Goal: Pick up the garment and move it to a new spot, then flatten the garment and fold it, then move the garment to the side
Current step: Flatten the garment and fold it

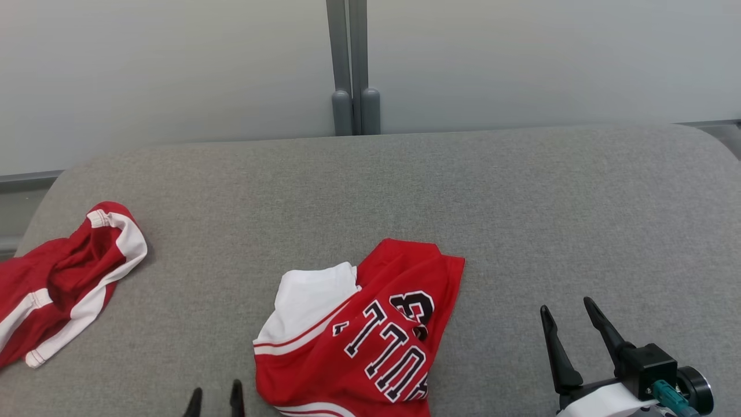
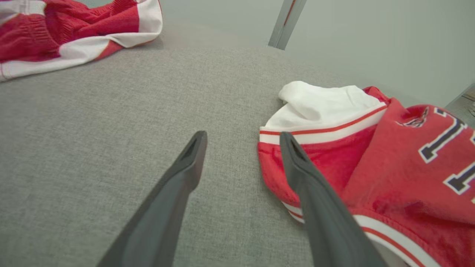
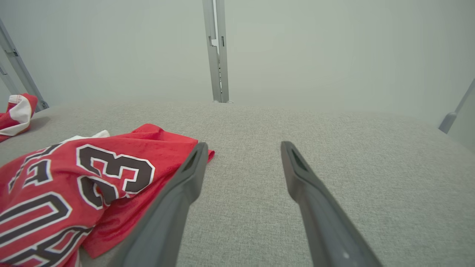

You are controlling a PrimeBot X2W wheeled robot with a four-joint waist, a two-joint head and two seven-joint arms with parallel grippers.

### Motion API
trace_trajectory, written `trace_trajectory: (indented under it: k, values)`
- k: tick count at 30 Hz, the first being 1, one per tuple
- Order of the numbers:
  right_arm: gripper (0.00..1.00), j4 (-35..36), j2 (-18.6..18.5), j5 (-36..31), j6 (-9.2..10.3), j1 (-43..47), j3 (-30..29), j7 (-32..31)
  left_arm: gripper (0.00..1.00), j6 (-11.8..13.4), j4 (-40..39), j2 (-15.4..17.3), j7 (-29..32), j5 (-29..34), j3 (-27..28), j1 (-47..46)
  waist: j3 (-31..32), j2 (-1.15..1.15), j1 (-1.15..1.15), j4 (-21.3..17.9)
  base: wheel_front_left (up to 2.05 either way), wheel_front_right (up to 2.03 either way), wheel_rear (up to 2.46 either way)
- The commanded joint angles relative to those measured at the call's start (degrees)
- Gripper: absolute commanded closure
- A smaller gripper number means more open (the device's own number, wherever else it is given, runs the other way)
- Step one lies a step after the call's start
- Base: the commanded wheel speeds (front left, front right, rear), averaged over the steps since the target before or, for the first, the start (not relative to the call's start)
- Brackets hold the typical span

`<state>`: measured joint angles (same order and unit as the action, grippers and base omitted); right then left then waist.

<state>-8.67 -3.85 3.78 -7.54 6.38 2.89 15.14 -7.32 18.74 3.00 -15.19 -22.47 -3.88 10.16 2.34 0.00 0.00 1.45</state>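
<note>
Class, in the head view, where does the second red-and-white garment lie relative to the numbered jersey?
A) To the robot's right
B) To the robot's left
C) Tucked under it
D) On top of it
B: the second garment lies far to the left, with bare grey surface between it and the jersey.

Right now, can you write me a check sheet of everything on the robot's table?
Surface: grey fabric tabletop, flat, with rounded corners.
Job's things: red jersey numbered 33, crumpled, a white part showing, middle of the near edge.
Clutter: second red-and-white garment, bunched at the left edge.
Grippers: left gripper open and empty, beside the jersey's left side; right gripper open and empty, over bare fabric to its right.
Cables: teal connector on the right wrist.
Surroundings: pale wall panels and a grey post behind.
</note>
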Motion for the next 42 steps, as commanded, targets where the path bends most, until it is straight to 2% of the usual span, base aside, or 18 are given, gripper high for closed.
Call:
trace_trajectory:
  k: [1,7,12,13,14,15,20,28,35,42]
  values:
    - [0.0,-0.03,0.01,0.29,0.1,-0.56,0.09,0.01,0.0,-0.22,2.11,-0.09,0.08,-1.26,-2.17,-1.57,-0.55,0.0,0.0,-0.72,0.0,0.0,0.0]
    - [0.0,-0.6,-0.24,0.31,0.1,-0.6,0.62,0.01,0.0,-0.22,10.17,0.0,4.67,-10.87,-9.08,-5.61,-1.68,0.0,0.0,-2.54,0.0,0.0,0.0]
    - [0.0,-0.89,-0.45,0.6,0.1,-1.05,0.69,0.01,0.0,0.69,18.27,0.04,7.89,-11.73,-10.15,-8.96,-2.55,0.0,0.0,-4.04,0.0,0.0,0.0]
    - [0.0,-0.95,-0.54,0.64,0.1,-1.06,0.74,0.01,0.16,0.65,20.29,0.07,8.48,-11.56,-10.45,-9.64,-2.7,0.0,0.0,-4.38,0.0,0.0,0.0]
    - [0.0,-1.03,-0.59,0.68,0.1,-1.05,0.64,0.01,0.69,0.74,21.48,0.03,8.27,-11.61,-10.34,-10.19,-2.78,0.0,0.0,-4.6,0.0,0.0,0.0]
    - [0.0,-1.11,-0.58,0.72,0.1,-1.1,0.51,0.01,1.0,0.76,22.57,0.02,7.82,-11.69,-10.37,-10.79,-2.83,0.0,0.0,-4.89,0.0,0.0,0.0]
    - [0.0,-1.32,-0.55,0.78,0.1,-0.92,-0.17,0.01,1.0,0.06,21.8,0.2,4.6,-12.87,-10.81,-13.55,-2.71,0.0,0.0,-5.51,0.0,0.0,0.0]
    - [0.0,-2.0,-0.26,1.28,0.1,-1.58,0.54,0.01,1.0,0.62,10.61,2.43,1.55,-10.14,-11.41,-19.07,-2.03,0.0,0.0,-6.87,0.0,0.0,0.0]
    - [0.0,-2.34,0.06,1.34,0.1,-2.14,0.99,0.01,1.0,1.84,1.11,4.39,4.55,-7.53,-12.25,-26.33,-1.59,0.0,0.0,-9.47,0.0,0.0,0.0]
    - [0.0,-2.65,0.32,1.56,0.1,-2.69,1.46,0.0,1.0,1.98,-3.38,5.66,7.36,-5.92,-13.14,-35.47,-1.5,0.0,0.0,-12.67,0.0,0.0,0.0]
